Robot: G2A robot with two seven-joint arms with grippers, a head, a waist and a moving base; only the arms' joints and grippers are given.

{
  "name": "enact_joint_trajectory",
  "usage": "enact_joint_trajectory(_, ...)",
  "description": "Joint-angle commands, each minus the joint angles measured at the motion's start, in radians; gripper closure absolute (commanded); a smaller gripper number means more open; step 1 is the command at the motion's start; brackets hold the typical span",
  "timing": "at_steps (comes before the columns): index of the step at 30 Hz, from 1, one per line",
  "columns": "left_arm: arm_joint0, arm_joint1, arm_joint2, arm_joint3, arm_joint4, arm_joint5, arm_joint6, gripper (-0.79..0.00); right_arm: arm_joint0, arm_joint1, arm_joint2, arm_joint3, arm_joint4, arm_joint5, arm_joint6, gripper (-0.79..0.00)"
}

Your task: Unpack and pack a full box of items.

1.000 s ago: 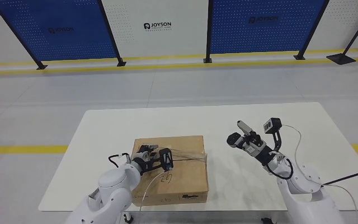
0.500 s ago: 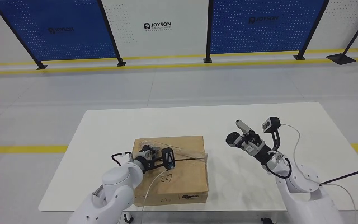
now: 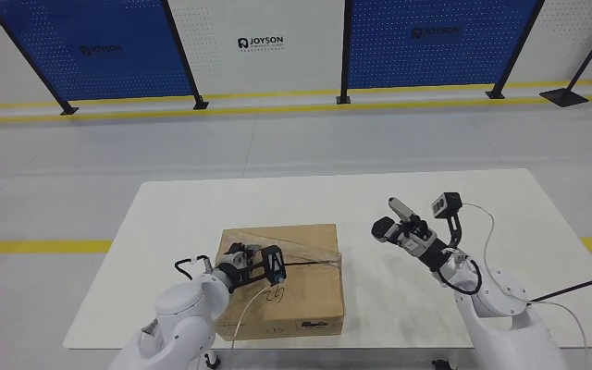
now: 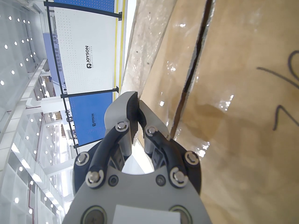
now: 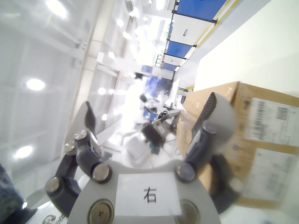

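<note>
A brown cardboard box with a scribbled mark on its lid sits on the white table, left of centre. My left gripper hovers over the box's far left part. In the left wrist view this gripper is shut on a strip of clear tape that lifts off beside the lid seam. My right gripper hangs open above the table to the right of the box. The right wrist view shows its jaws apart with nothing between them, facing the labelled side of the box.
Bare tabletop stretches behind the box and to its far right. The table's front edge runs close under the box. Blue and white partition panels stand well beyond the table.
My left gripper has drifted a little to the left with the tape strip still pinched. The right gripper has barely shifted.
</note>
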Motion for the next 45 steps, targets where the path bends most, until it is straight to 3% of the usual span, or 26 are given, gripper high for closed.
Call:
enact_joint_trajectory(1,0.015,0.0,-0.009,-0.024,-0.008,-0.013,-0.016,0.0,0.001,0.0,-0.004,0.002,0.001,-0.001,0.001,-0.785)
enact_joint_trajectory(12,0.059,-0.004,-0.066,-0.099,-0.096,-0.046,-0.087,0.0,0.005,0.0,-0.008,0.013,0.008,-0.005,0.006,-0.785)
enact_joint_trajectory(26,0.094,-0.005,-0.09,-0.129,-0.132,-0.124,-0.132,0.0,0.015,0.0,-0.02,0.029,0.015,-0.009,0.018,-0.785)
enact_joint_trajectory(27,0.097,-0.005,-0.09,-0.127,-0.137,-0.124,-0.137,0.0,0.016,0.0,-0.02,0.03,0.015,-0.009,0.019,-0.748)
enact_joint_trajectory(29,0.102,-0.006,-0.092,-0.123,-0.144,-0.12,-0.146,0.0,0.018,-0.001,-0.023,0.03,0.016,-0.009,0.021,-0.594)
enact_joint_trajectory(31,0.109,-0.007,-0.091,-0.121,-0.149,-0.117,-0.154,0.0,0.02,-0.001,-0.026,0.03,0.016,-0.01,0.024,-0.345)
enact_joint_trajectory(34,0.116,-0.008,-0.085,-0.107,-0.145,-0.119,-0.16,0.0,0.023,-0.001,-0.033,0.03,0.017,-0.012,0.03,-0.188)
enact_joint_trajectory(35,0.117,-0.008,-0.084,-0.103,-0.142,-0.12,-0.16,0.0,0.025,-0.001,-0.035,0.029,0.017,-0.013,0.033,-0.068)
enact_joint_trajectory(36,0.118,-0.008,-0.083,-0.1,-0.14,-0.118,-0.159,0.0,0.027,-0.002,-0.038,0.027,0.016,-0.013,0.037,0.0)
enact_joint_trajectory(45,0.122,-0.009,-0.08,-0.081,-0.118,-0.117,-0.151,0.0,0.089,-0.011,-0.133,0.042,0.007,0.042,0.128,0.0)
